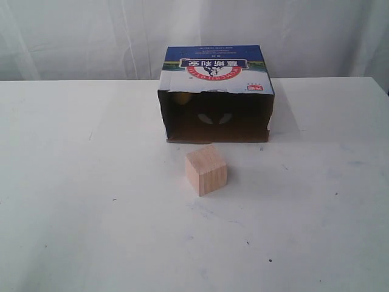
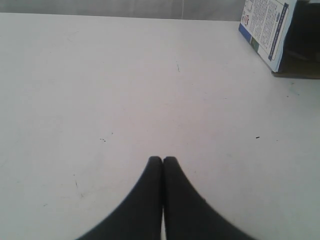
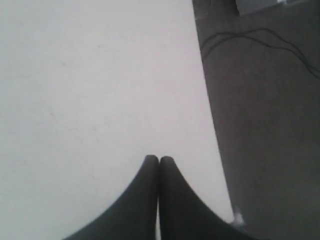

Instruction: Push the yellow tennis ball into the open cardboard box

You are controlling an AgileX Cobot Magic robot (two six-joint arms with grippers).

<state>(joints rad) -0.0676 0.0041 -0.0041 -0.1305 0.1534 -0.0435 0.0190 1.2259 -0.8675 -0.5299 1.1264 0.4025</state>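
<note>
The open cardboard box (image 1: 217, 91), blue and white with a red-and-white logo, lies at the back middle of the white table with its dark opening facing the front; two oval holes show inside. One printed side of the box (image 2: 265, 30) shows in the left wrist view. The yellow tennis ball is partly visible inside the box, at the upper left of its opening. My left gripper (image 2: 162, 159) is shut over bare table with nothing between its fingers. My right gripper (image 3: 159, 158) is shut too, near the table's edge. Neither gripper appears in the exterior view.
A pale wooden cube (image 1: 206, 169) stands on the table (image 1: 91, 182) just in front of the box's opening. In the right wrist view the table's edge (image 3: 212, 120) borders grey floor with a dark cable (image 3: 250, 37).
</note>
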